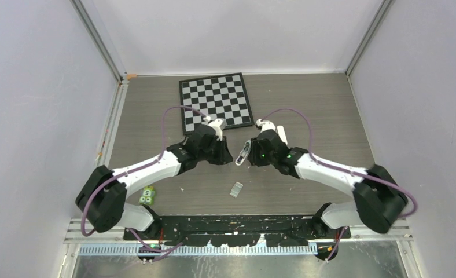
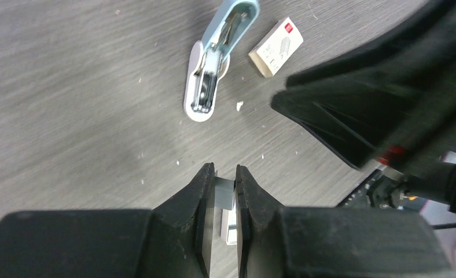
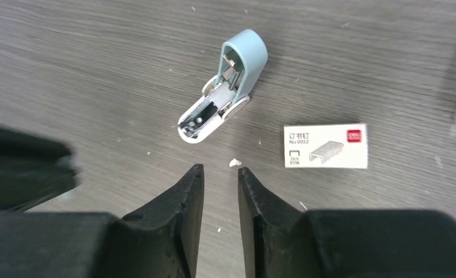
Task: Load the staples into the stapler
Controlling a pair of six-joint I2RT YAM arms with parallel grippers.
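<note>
As the left pincer [image 2: 224, 174] clamps the staples [image 2: 224, 202], the open stapler [image 2: 201, 95] lies ahead of it on the worktop | right pincer [image 3: 221, 171] apart, empty | risk: a tilted strip may miss the narrow channel; the unheld stapler may slide

We are counting one light-blue-and-white plastic stapler [image 3: 221, 97], one white cardboard staple box [image 3: 325, 146], one silvery metal staple strip [image 2: 225, 200] and one black-and-white checkerboard [image 1: 216, 101].

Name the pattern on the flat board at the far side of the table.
Black-and-white checkerboard squares cover the board; it shows best in the top external view.
</note>
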